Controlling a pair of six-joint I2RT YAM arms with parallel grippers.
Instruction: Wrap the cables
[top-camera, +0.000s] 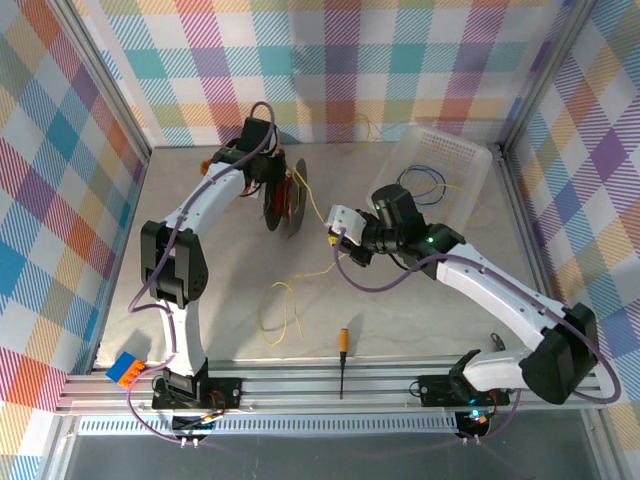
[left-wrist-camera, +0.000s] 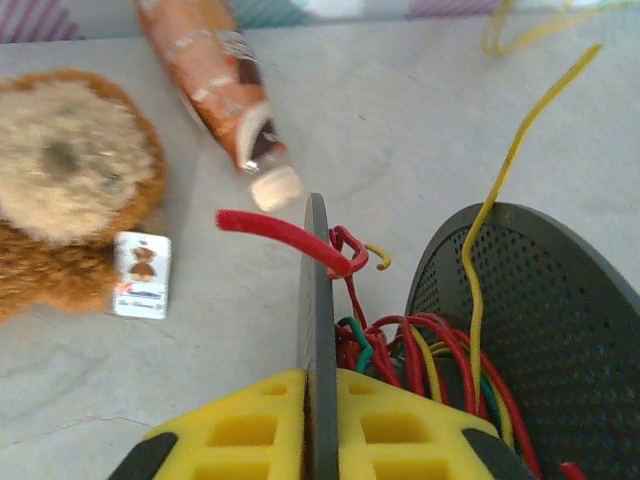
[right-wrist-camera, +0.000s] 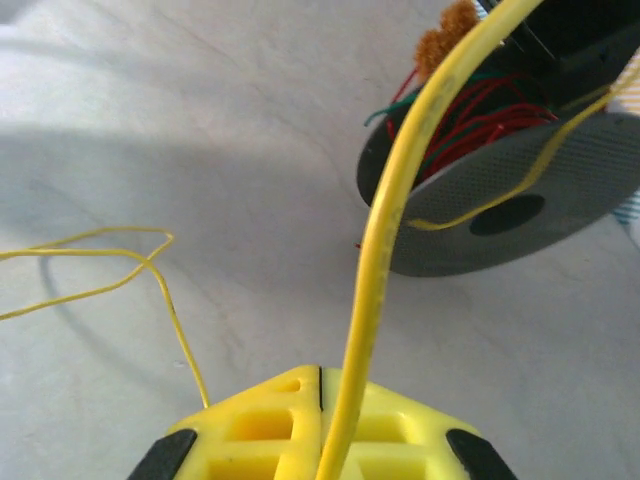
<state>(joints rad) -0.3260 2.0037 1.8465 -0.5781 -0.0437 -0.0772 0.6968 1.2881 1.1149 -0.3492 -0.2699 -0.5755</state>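
Winding step in hand, judging by the layout. Left claw (left-wrist-camera: 318, 385) clamped on one black disc of the spool (left-wrist-camera: 545, 330), spool held on edge left of centre, toward the back of the tabletop (top-camera: 420, 320). Right claw (right-wrist-camera: 320, 378) pinched together on a yellow cable (right-wrist-camera: 385, 205), right of the spool and near it. Cable strung from that claw across to the spool, one strand lying over the perforated disc face. Red, green and yellow turns already on the core, so partly done by the look of it. Slack tail in loose curly loops (top-camera: 280, 312) on the tabletop, near centre, just left of a screwdriver (top-camera: 343, 362). More thin wire in the clear bin (top-camera: 470, 150) at far right.

Next, probably: circle the right claw round the core under light tension, or turn the spool, feeding slack through. Needs the strand kept between the two discs, not riding over a rim. Cable very thin, springy, kinked. Likely to snag or spring off.
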